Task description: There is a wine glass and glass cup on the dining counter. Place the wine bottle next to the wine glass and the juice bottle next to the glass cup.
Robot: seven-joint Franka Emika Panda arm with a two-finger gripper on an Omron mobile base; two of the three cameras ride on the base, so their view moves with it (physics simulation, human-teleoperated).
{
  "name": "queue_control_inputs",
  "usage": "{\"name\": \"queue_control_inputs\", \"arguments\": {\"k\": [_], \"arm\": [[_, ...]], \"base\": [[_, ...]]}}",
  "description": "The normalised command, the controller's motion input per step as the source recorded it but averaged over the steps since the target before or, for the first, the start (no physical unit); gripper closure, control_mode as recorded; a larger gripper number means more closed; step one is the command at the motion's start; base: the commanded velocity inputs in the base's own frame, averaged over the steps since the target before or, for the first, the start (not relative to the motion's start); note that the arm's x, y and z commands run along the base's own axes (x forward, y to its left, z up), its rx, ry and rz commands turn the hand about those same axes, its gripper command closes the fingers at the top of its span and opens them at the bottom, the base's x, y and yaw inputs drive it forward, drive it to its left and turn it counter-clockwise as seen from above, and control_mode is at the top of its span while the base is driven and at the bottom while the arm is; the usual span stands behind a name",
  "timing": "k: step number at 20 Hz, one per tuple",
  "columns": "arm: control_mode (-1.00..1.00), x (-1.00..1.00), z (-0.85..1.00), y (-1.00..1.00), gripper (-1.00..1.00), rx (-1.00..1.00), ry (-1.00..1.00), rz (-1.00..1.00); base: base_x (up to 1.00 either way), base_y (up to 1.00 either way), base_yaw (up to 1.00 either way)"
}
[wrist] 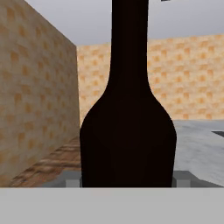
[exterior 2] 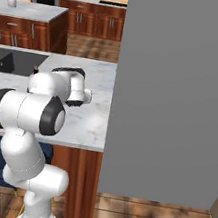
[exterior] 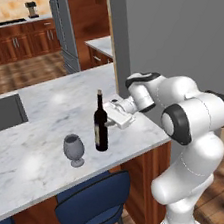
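Near-black glass stands out against pale marble: the wine bottle (exterior: 100, 125) is upright on the dining counter (exterior: 40, 124), toward its near right corner, with the grey wine glass (exterior: 74, 149) just beside it on the left, the two apart. The white arm reaches in from the right, its end effector (exterior: 109, 122) level with the bottle's shoulder and meeting the bottle's right side. In the hand view the bottle's dark body (wrist: 127, 144) stands squarely between the two grey finger tips (wrist: 71, 180), one at each flank, touching or all but touching the glass. The jaws are partly apart, set about the bottle's width; whether they press on it or merely bracket it cannot be told. The bottle's foot sits on the counter in the left base view.

A dark sink (exterior: 2, 113) is sunk into the counter's far left. Dark blue stools (exterior: 94, 202) are tucked under the near edge. A grey wall (exterior: 173, 29) rises at the counter's right end, and red-brown cabinets (exterior: 18, 44) line the far kitchen.
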Motion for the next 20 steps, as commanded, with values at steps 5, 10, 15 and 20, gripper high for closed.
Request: {"name": "queue_control_inputs", "arguments": {"k": [5,10,15,20], "arm": [[-1.0,0.0,-0.12,0.15,1.0,0.0,-0.04,0.0],[-1.0,0.0,-0.26,0.09,1.0,-0.04,-0.06,0.0],[-1.0,0.04,-0.25,0.03,1.0,-0.03,-0.03,0.0],[-1.0,0.13,-0.17,0.05,1.0,0.0,-0.04,0.0]], "base": [[0.0,0.0,0.0],[0.0,0.0,0.0],[0.0,0.0,0.0],[0.0,0.0,0.0]]}}
